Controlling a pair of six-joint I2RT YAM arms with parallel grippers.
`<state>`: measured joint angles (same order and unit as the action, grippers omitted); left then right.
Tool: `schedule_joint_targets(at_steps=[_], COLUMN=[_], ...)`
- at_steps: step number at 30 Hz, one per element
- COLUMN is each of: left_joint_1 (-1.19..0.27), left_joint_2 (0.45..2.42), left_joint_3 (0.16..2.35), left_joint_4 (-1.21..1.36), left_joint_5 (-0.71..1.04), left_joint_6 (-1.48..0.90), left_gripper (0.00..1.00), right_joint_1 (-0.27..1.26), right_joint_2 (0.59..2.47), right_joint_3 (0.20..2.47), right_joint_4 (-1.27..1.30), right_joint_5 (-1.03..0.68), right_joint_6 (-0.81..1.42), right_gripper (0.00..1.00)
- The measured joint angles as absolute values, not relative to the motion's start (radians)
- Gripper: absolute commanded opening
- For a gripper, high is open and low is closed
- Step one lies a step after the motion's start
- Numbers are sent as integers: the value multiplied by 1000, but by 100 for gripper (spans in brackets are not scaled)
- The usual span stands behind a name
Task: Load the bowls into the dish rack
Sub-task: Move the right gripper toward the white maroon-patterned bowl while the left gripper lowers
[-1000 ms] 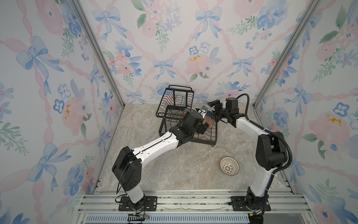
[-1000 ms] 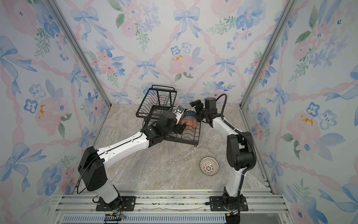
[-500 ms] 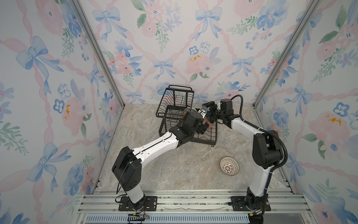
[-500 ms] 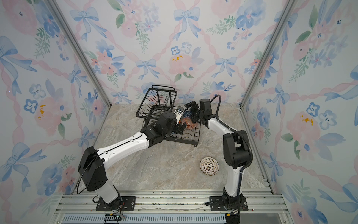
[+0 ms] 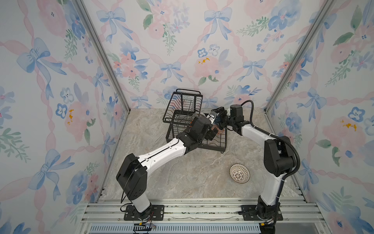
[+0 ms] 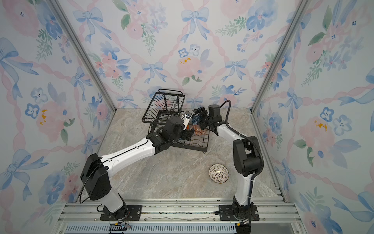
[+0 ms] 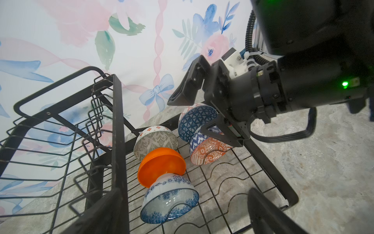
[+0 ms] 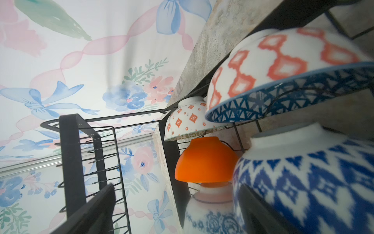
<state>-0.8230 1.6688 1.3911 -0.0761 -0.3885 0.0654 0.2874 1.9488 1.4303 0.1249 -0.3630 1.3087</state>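
The black wire dish rack [image 5: 183, 107] [image 6: 164, 105] stands at the back. Its lower tray [image 7: 269, 174] holds a pale green geometric bowl [image 7: 155, 141], a plain orange bowl [image 7: 162, 165] [image 8: 204, 160], a blue-floral bowl [image 7: 170, 199] [image 8: 210, 214], a blue triangle-patterned bowl [image 7: 197, 121] [image 8: 283, 95] and an orange-red patterned bowl [image 7: 208, 152] [image 8: 313, 182]. My left gripper [image 7: 182, 222] [image 5: 213, 132] is open high above the lower tray. My right gripper [image 7: 189, 115] [image 8: 178, 214] is open beside the triangle and orange-red bowls, gripping nothing. A white lattice bowl [image 5: 239, 173] [image 6: 218, 173] lies on the table.
The rack's raised upper basket [image 7: 60, 129] sits close beside my left gripper. Both arms crowd over the lower tray from opposite sides. Flowered walls close in the marble table [image 5: 182, 178] at the back and both sides.
My right gripper has moved left, further in over the rack's lower tray toward the bowls. The left arm has hardly moved. Both grippers stay open.
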Motion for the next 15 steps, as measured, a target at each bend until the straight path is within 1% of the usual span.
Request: schedule_joint_targets(at_steps=[8,15], left_joint_1=[-823,-823], left_joint_2=[1668,1667], left_joint_3=[1391,1391], left_joint_4=[-76,-77], left_joint_5=[-389,-389], left_joint_6=[65,65], left_gripper=[98,98], right_joint_1=[280,275], right_joint_2=[1943,1879], right_joint_3=[1444,1473], right_joint_4=[105,22], right_joint_5=[-360,-336], right_joint_6=[1285,1203], right_gripper=[97,97])
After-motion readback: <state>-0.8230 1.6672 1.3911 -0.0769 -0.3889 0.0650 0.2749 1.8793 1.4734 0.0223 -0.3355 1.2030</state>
